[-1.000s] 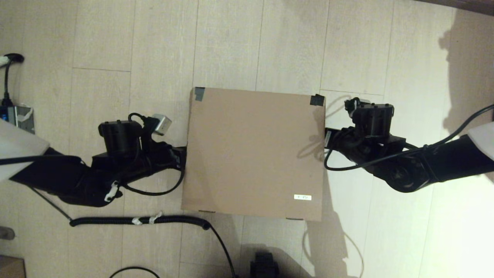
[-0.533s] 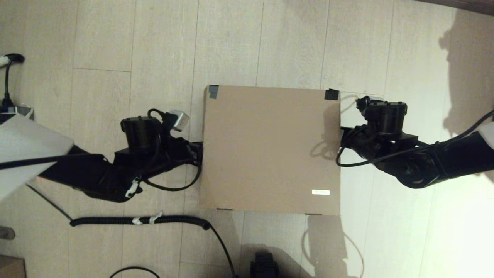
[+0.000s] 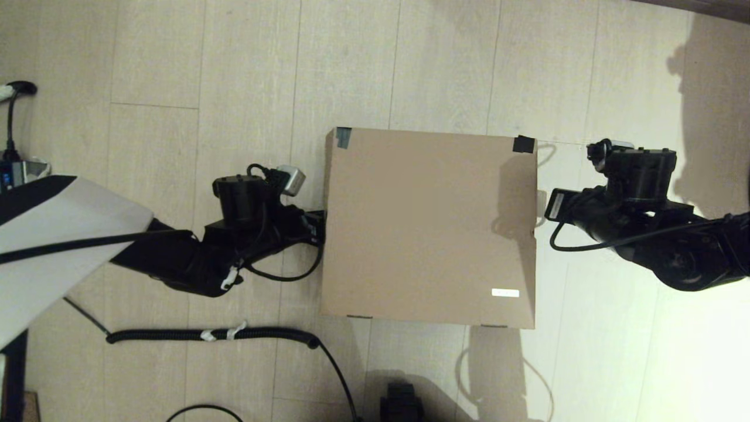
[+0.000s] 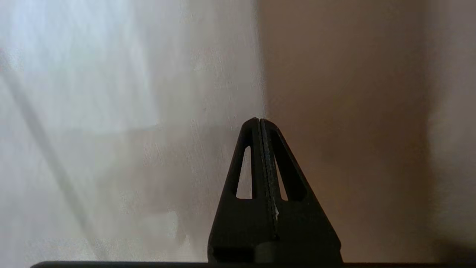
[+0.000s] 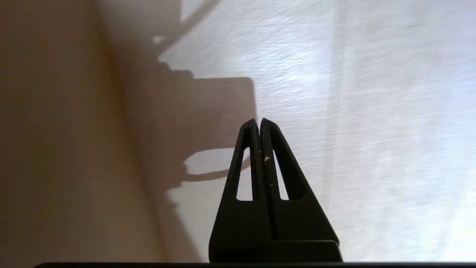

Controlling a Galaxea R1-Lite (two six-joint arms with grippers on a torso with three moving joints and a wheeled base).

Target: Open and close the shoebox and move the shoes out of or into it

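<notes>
The brown cardboard shoebox (image 3: 430, 225) lies on the floor with its lid closed, dark tape at its two far corners and a small white label (image 3: 505, 292) near the front right. The shoes are hidden. My left gripper (image 3: 320, 225) is shut and empty, its tip against the box's left side; in the left wrist view that gripper (image 4: 259, 120) sits at the edge of the brown box wall (image 4: 353, 111). My right gripper (image 3: 546, 205) is shut and empty, a little off the box's right side. The right wrist view shows this gripper (image 5: 259, 121) over bare floor beside the box wall (image 5: 55, 130).
A black coiled cable (image 3: 211, 335) runs along the floor in front of the left arm. A power strip with a plug (image 3: 20, 171) sits at the far left edge. A dark object (image 3: 401, 401) stands at the bottom centre. Pale wood floor surrounds the box.
The shoebox has slid to the right across the floor, with the left gripper following against its side. The right arm moved right faster and has come away from the box.
</notes>
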